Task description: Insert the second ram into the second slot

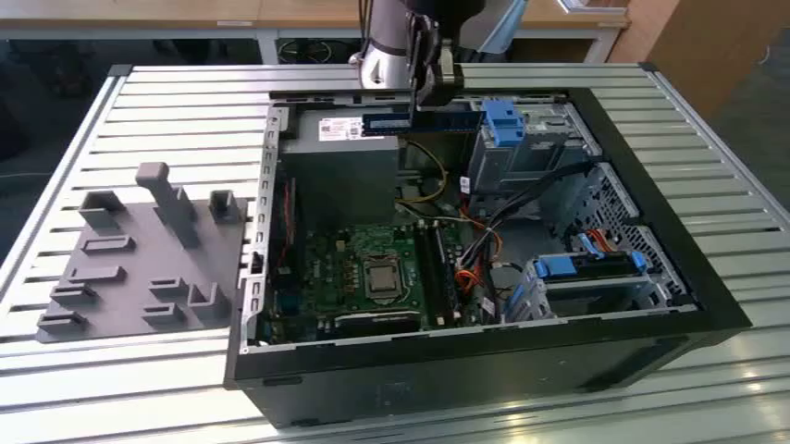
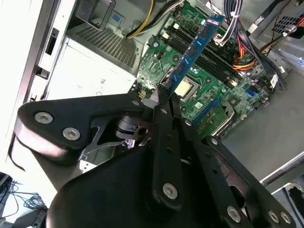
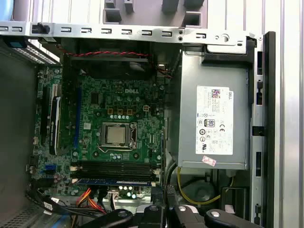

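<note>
The gripper (image 2: 166,91) is clamped near the middle of the second ram (image 2: 195,47), holding it above the open computer case (image 1: 432,381). The stick looks light, stiff and fragile, so it is best held by its edges, off the chips.

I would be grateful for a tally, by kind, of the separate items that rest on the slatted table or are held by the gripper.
Computer case: 1
Grey holder tray: 1
Blue memory stick, held in the gripper: 1
Total: 3
</note>
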Motion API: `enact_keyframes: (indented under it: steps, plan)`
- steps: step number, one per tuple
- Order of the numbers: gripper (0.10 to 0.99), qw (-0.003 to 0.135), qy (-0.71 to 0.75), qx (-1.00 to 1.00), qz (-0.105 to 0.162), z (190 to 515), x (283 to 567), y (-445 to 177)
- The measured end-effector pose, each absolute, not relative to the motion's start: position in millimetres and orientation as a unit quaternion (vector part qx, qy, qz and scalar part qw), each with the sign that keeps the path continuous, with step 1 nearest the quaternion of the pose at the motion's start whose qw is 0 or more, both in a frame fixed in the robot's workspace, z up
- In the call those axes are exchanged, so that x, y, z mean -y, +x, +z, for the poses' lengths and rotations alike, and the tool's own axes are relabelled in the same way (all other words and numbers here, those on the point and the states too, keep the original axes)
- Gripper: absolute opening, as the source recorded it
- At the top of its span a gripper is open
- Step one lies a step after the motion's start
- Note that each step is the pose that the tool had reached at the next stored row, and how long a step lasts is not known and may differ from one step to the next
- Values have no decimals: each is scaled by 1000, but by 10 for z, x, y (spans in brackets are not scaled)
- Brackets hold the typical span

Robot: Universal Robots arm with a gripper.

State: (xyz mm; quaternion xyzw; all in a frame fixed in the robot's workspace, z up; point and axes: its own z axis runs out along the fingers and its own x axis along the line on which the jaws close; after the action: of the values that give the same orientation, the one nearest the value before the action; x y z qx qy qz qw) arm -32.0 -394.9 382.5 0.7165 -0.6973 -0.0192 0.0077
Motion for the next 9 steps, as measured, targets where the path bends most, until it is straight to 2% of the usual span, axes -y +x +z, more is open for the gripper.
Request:
enact_keyframes:
  steps: [9]
  plan:
    - [137, 8, 716, 697, -19, 3825, 3959, -321]
